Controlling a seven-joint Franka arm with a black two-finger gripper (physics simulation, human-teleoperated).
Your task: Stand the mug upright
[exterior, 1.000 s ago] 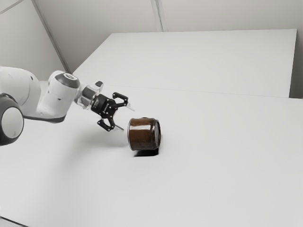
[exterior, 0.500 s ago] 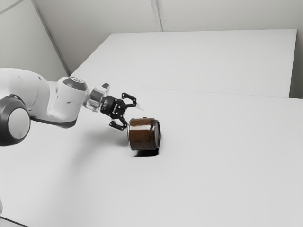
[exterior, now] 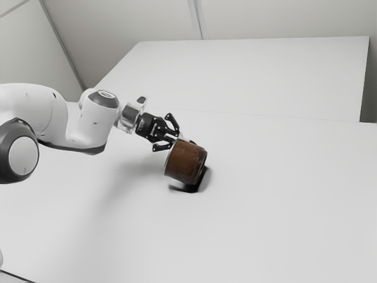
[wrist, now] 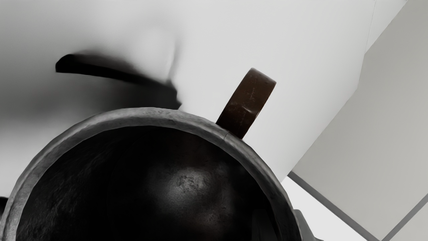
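The brown mug (exterior: 186, 162) leans in the exterior view, its open end facing my hand and its base angled down toward the exterior view's right. My gripper (exterior: 178, 140) is shut on the upper part of its rim. In the wrist view the mug's grey rim (wrist: 153, 113) surrounds a dark interior, and the brown handle (wrist: 248, 102) sticks out from the side. There my gripper (wrist: 284, 224) has one finger dimly visible inside the mug and the other outside the wall. Whether the base touches the table cannot be told.
The white table (exterior: 265, 206) extends around the mug, with a dark shadow (exterior: 191, 188) under it. Behind stands a large white panel (exterior: 247, 76) against pale walls.
My hand has moved toward the exterior view's right to the mug, and the fingers have closed on its rim. The mug has tipped from lying level and shifted slightly up and right.
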